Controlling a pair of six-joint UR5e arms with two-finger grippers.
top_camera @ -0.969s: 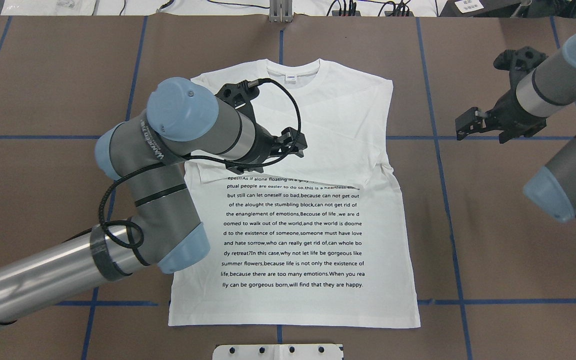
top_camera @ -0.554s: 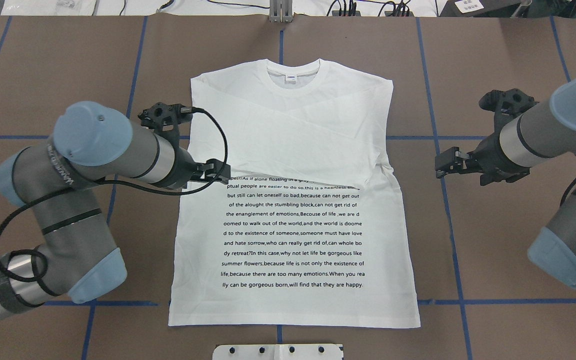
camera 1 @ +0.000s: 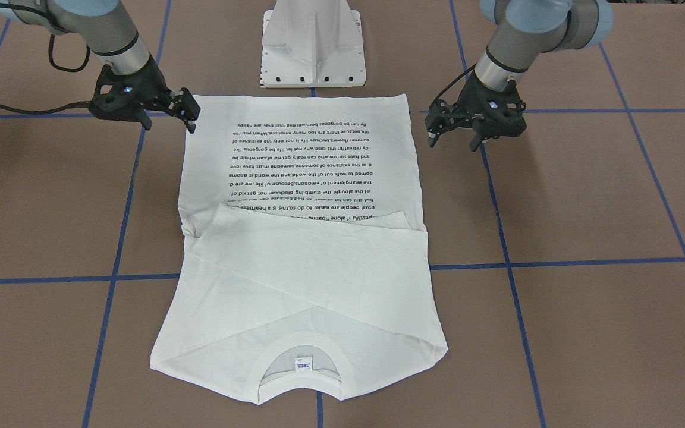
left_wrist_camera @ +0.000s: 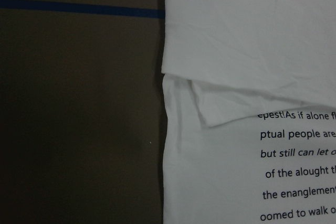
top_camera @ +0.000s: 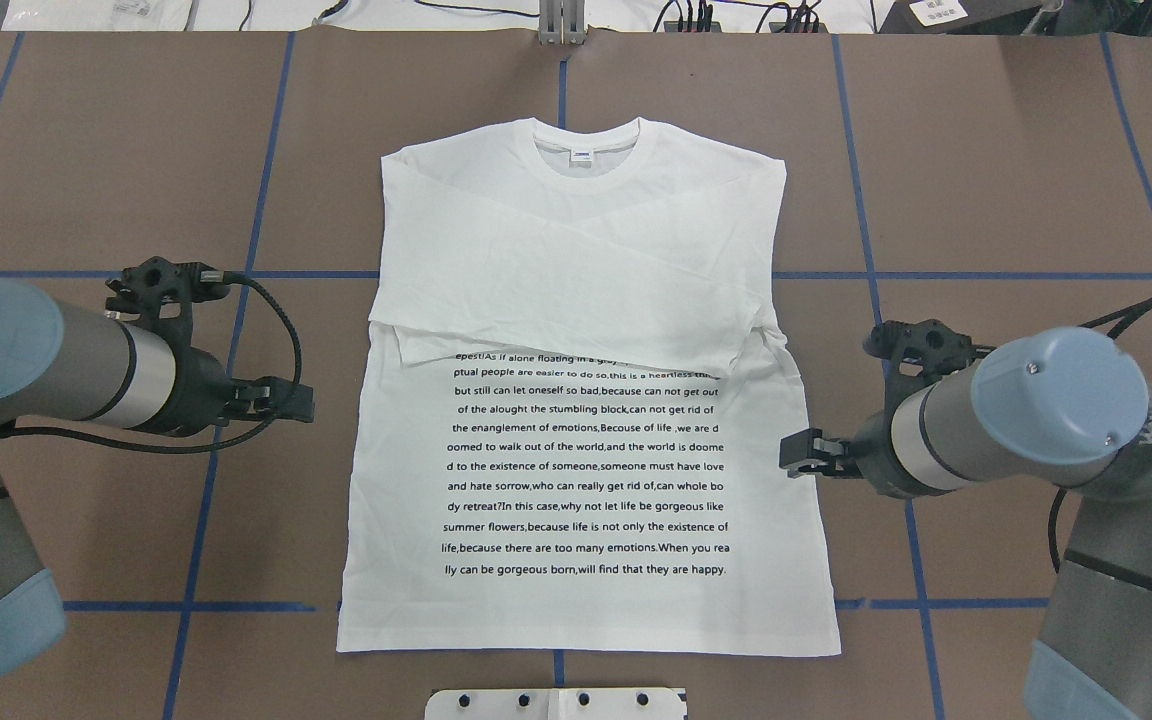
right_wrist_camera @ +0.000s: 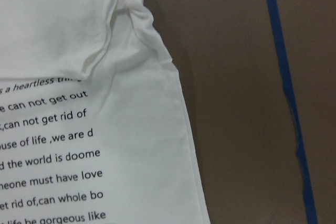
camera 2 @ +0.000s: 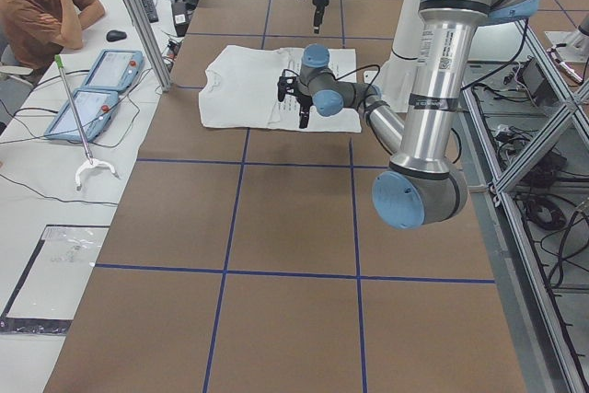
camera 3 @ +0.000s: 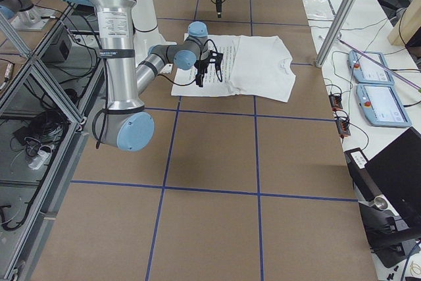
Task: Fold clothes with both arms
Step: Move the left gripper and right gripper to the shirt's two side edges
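- Table (top_camera: 986,150): brown top, blue tape grid (top_camera: 874,300) across it.
- White long-sleeved shirt (top_camera: 586,600): lies flat mid-table, print side up. Collar points away from the robot, hem toward the white pedestal base (camera 1: 313,44).
- Sleeves (top_camera: 576,270): both folded in across the chest and overlapping. Their lower edge covers the top of the first text line. There is a small bunch of cloth at the shirt's right edge, where the fold ends.
- Left arm (top_camera: 56,365): comes in low on its own side of the shirt, wrist pointing at the cloth.
- Right arm (top_camera: 1026,420): mirrors it on the other side.
- Left gripper (top_camera: 301,402): over bare table, near the shirt's left edge but clear of it. In the front-facing view the fingers are apart with nothing between them. Its wrist view shows the left shirt edge and the sleeve fold.
- Right gripper (top_camera: 789,452): at the shirt's right edge, roughly level with the middle text lines. Fingers look apart and hold nothing; can't tell if it touches the cloth.
- Black text block (top_camera: 586,465): many lines running from the sleeve fold down toward the hem.
- Ribbed collar (top_camera: 586,183): flat.
- Small blue-white tag (top_camera: 583,155): sits inside the collar.
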